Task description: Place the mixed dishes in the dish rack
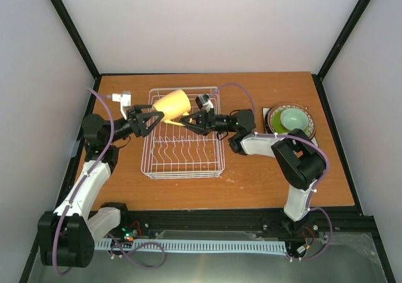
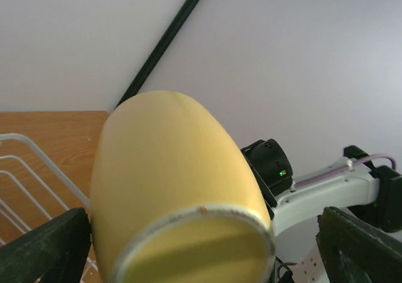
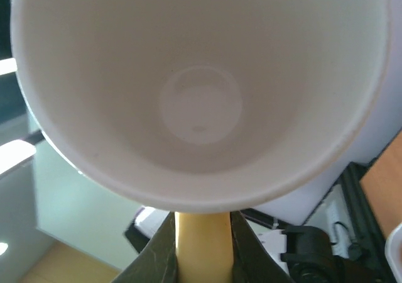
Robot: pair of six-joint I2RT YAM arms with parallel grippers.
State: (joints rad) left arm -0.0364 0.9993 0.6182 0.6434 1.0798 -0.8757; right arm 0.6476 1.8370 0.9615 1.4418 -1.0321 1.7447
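The right tool (image 1: pixel 191 121) is clamped on the handle of the yellow cup (image 1: pixel 172 103), holding it on its side above the far end of the dish rack (image 1: pixel 183 152). The left tool (image 1: pixel 154 122) gapes wide around the cup's base end.

cup (image 1: pixel 173 102) over far end of rack (image 1: pixel 183 156), bowl (image 1: pixel 294 117) atop stacked plates (image 1: pixel 274 124) right of rack

At the right of the top view, the pale mint bowl (image 1: pixel 294 117) and the right arm (image 1: pixel 298 146) hide most of the plates (image 1: pixel 274 122) beneath. The yellow cup (image 3: pixel 201 94) overruns the right wrist frame's top. The left wrist frame's bottom edge cuts its base, and its left edge cuts the dish rack (image 2: pixel 55 168).
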